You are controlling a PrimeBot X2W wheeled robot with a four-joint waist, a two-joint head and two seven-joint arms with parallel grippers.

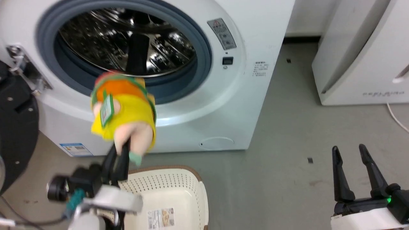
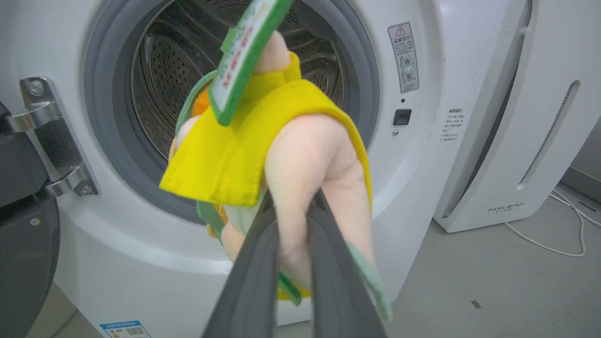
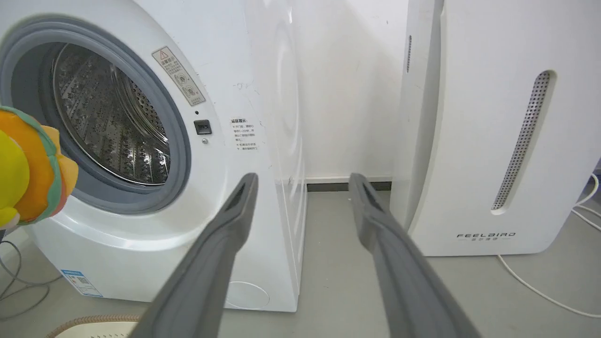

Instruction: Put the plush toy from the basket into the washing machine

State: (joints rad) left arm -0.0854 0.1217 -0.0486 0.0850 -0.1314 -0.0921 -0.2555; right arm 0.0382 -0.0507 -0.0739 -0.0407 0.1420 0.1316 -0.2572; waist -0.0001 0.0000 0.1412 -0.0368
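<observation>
Left gripper (image 1: 123,149) is clamped on one pinkish-beige limb of the plush toy (image 1: 123,108). In the left wrist view both dark fingers (image 2: 253,263) pinch that limb, with the yellow body and green-white tag standing above them.

The toy is in the air, out of the basket (image 1: 199,188) and above it, in front of the lower edge of the washing machine (image 1: 252,70) opening. The door (image 1: 14,127) is swung aside to my left, so the grey gasket (image 1: 204,54) and steel drum (image 1: 102,35) are exposed. As far as I can judge the toy has not crossed the gasket; the right wrist view puts it just outside the rim.

Right gripper (image 1: 351,152) hangs well apart over the floor, fingers spread, holding nothing.

My reckoning: pick-up done, carry mostly done. Left to do: push the toy through the opening into the drum, let go, back out. The hold is on one limb only, so the body may swing or catch on the gasket lip.
</observation>
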